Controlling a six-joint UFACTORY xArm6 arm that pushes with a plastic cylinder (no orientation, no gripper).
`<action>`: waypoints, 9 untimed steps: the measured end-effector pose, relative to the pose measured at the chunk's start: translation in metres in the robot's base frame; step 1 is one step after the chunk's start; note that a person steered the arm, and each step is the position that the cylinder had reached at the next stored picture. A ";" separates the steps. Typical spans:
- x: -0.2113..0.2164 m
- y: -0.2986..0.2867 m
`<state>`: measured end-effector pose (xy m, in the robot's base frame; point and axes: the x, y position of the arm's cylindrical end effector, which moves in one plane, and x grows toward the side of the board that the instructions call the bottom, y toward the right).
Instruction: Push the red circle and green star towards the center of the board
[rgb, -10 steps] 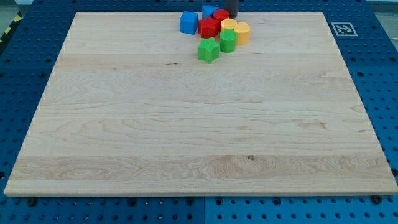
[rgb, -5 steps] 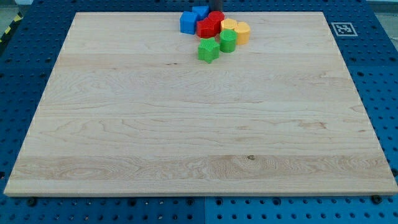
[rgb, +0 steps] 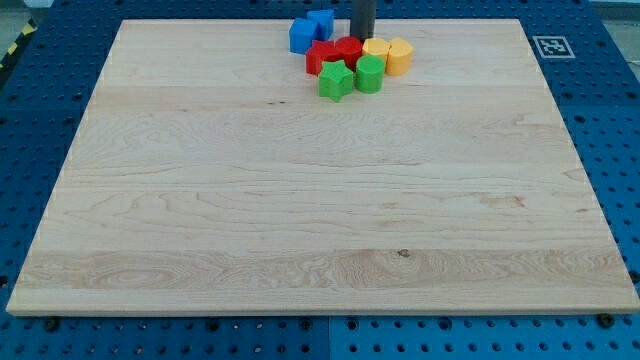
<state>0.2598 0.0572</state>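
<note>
My tip (rgb: 362, 37) stands at the view's top centre, just above the red circle (rgb: 349, 50) and touching or nearly touching it. The green star (rgb: 335, 80) lies directly below the red circle, against the cluster's lower edge. A second red block (rgb: 321, 57) sits left of the circle, touching the star's top. All are packed close together near the board's top edge, far from the centre.
A green block (rgb: 369, 73) sits right of the star. Two yellow blocks (rgb: 376, 47) (rgb: 399, 56) lie to the right of my tip. Two blue blocks (rgb: 301, 37) (rgb: 321, 23) lie to its left. The blue surface beside the wooden board (rgb: 320, 220) carries a marker tag (rgb: 549, 46) at top right.
My tip swung left, then came level toward the view's bottom behind the red circle. Both red blocks slid toward the view's bottom against the green star; the green block shifted down slightly and one blue block moved left.
</note>
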 end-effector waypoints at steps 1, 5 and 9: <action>0.021 0.001; 0.018 -0.025; 0.052 -0.042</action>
